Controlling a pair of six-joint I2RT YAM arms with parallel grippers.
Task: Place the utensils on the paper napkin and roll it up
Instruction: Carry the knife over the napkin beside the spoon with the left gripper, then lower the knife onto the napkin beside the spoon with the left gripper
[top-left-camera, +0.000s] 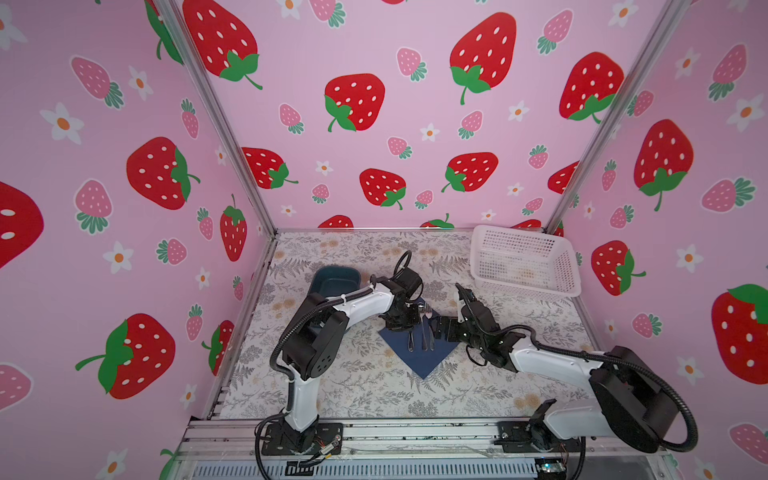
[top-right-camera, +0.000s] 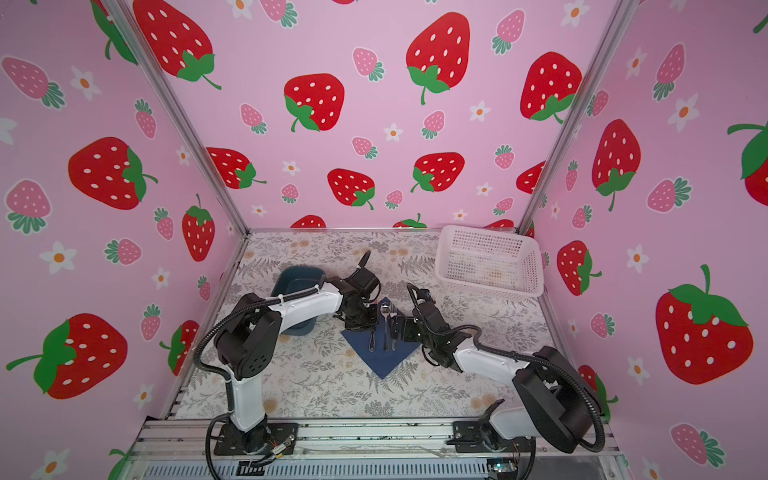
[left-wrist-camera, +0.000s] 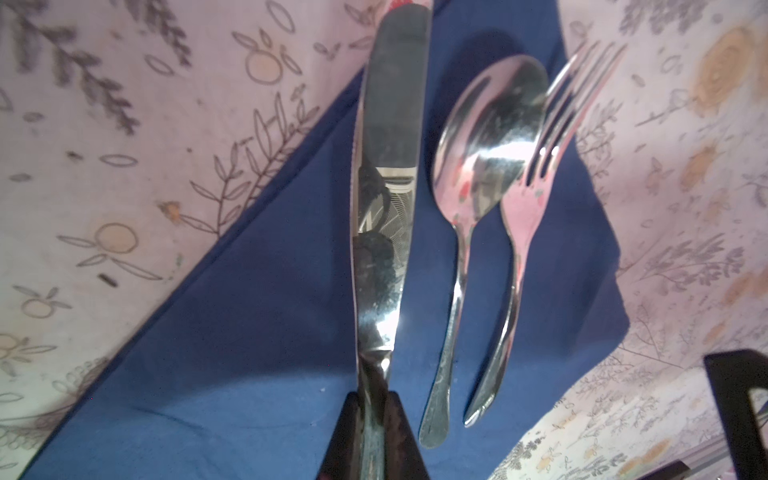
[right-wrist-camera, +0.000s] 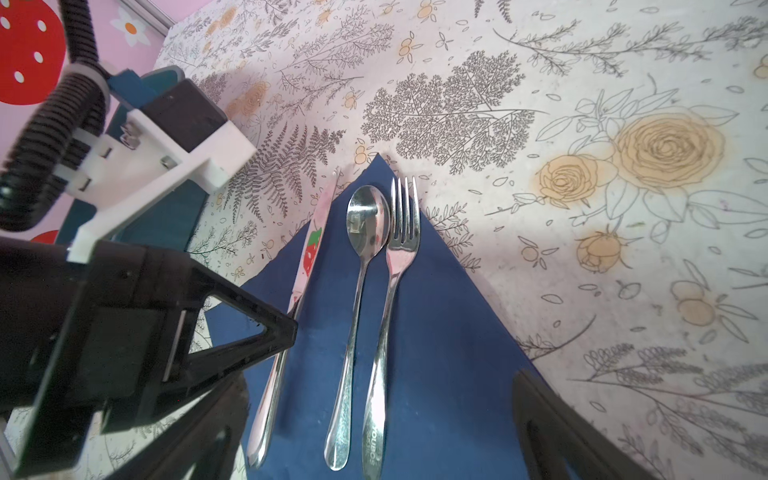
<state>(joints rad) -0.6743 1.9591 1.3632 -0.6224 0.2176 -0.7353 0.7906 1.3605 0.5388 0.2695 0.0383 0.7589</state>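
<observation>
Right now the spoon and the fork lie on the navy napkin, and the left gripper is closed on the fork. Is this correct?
Not quite. The left gripper is closed on the knife, not the fork: the left wrist view shows the knife's handle in its grip. The spoon and the fork do lie on the navy napkin.

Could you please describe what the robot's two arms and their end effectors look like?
Both the left arm and right arm have glossy white shells joined by bulky black joints. A black ribbed hose runs along each. The left end effector and right end effector are black, with hollow triangular fingers; a white bracket sits at the left wrist.
</observation>
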